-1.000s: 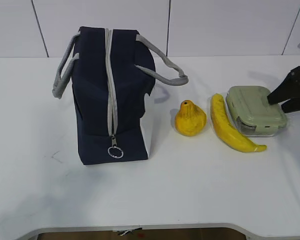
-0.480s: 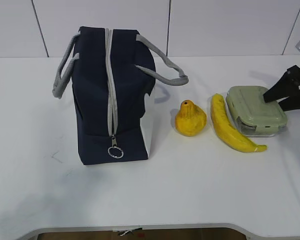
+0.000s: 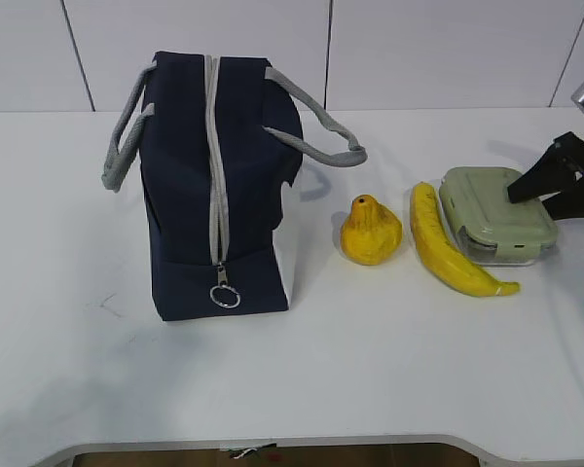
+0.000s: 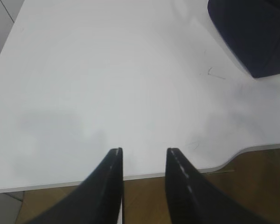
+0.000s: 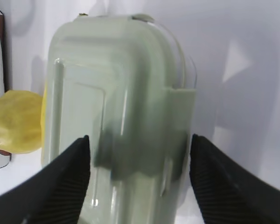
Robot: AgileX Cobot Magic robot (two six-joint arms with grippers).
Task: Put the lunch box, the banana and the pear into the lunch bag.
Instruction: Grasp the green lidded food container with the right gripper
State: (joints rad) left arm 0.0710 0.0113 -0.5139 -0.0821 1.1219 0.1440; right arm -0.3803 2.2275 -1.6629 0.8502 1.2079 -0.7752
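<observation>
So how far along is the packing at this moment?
Nothing is packed yet: the lunch bag is zipped shut, with the pear and banana on the table beside it. The right claw straddles the lunch box, open, not lifting. The left claw is idle. All three items remain.

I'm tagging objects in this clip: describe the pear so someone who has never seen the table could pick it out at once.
Start at the navy lunch bag standing on the left of the white table. The first item to its right is the pear, apart from the bag, with the banana just beyond it. Both are yellow, but the pear is squat, with a narrow top and a dark dimple.
</observation>
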